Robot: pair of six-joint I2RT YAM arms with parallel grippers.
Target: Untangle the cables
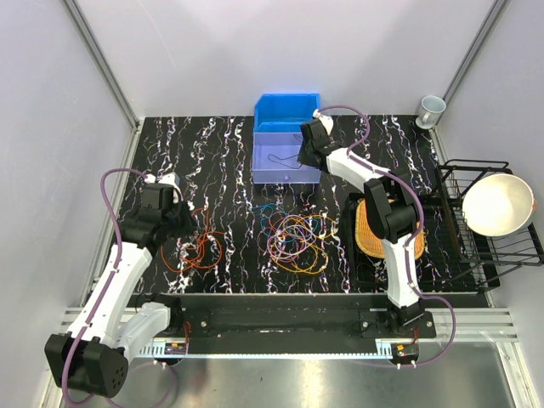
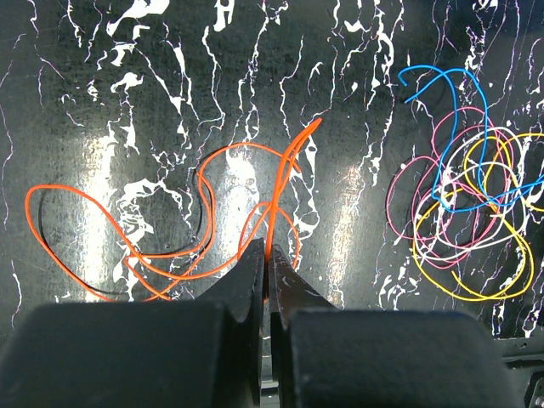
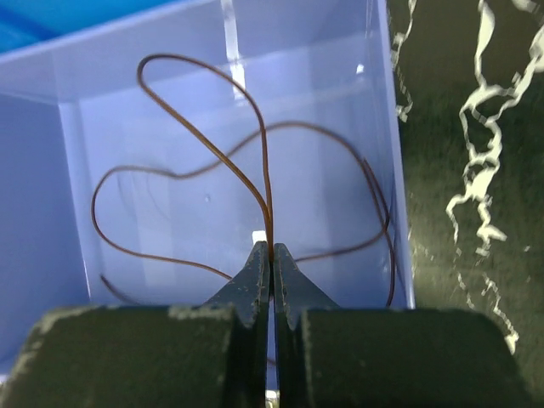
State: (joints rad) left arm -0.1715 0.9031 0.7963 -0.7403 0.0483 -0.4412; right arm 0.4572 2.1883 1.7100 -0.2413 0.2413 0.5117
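My left gripper (image 2: 269,248) is shut on an orange cable (image 2: 285,166), a loose coil of which lies on the black marbled table at the left (image 1: 201,246). A tangle of yellow, purple, pink and blue cables (image 1: 295,238) lies mid-table and shows at the right of the left wrist view (image 2: 463,217). My right gripper (image 3: 271,251) is shut on a brown cable (image 3: 255,140) whose loops hang inside the pale lilac bin (image 3: 76,161), at the back of the table (image 1: 286,153).
A blue bin (image 1: 286,108) stands behind the lilac one. A wicker basket (image 1: 374,225) and a black wire rack (image 1: 476,229) holding a white bowl (image 1: 497,204) stand at the right. A mug (image 1: 430,109) sits in the back right corner.
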